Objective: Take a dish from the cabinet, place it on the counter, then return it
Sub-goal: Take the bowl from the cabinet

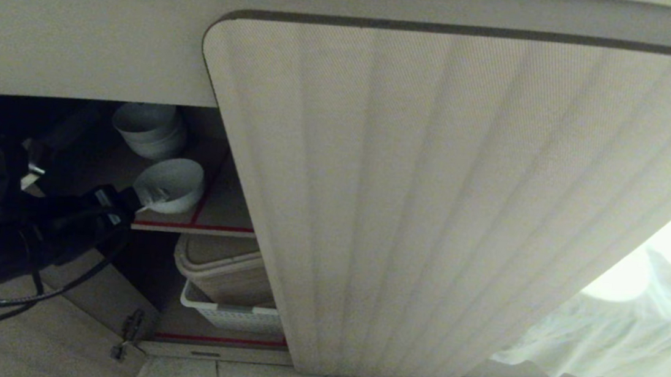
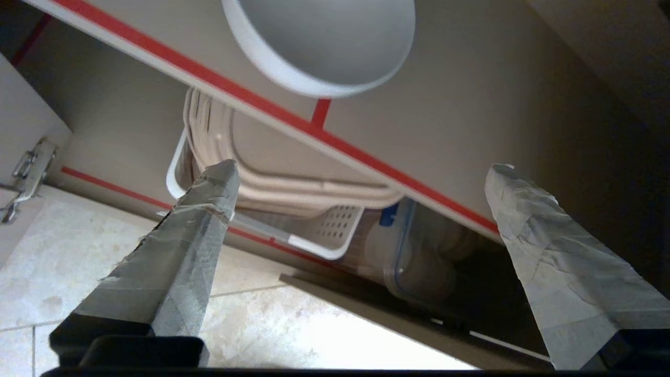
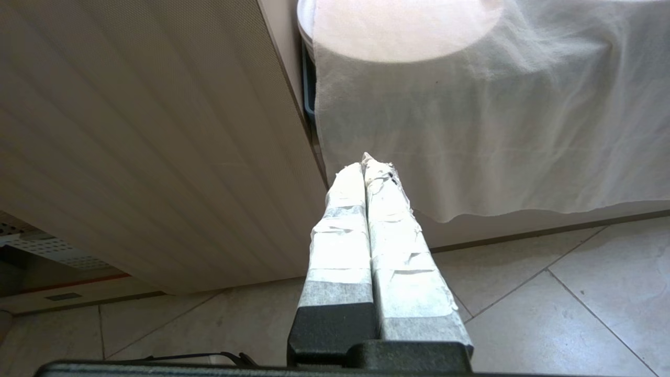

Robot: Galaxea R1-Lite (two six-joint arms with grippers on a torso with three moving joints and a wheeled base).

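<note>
Left wrist view shows my left pincer [image 2: 361, 178] spread wide and empty, just before the shelf [image 2: 366, 152] edge. The dish [image 2: 324, 47] stands on that shelf, near its front. I judge this is either reaching or releasing. Right pincer [image 3: 365, 163] is pressed together, beside the door [image 3: 131, 131].

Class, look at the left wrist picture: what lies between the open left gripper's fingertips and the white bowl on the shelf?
The red-edged shelf front crosses between the left gripper and the bowl. Beige containers on the shelf below also show in the gap in the left wrist view.
</note>
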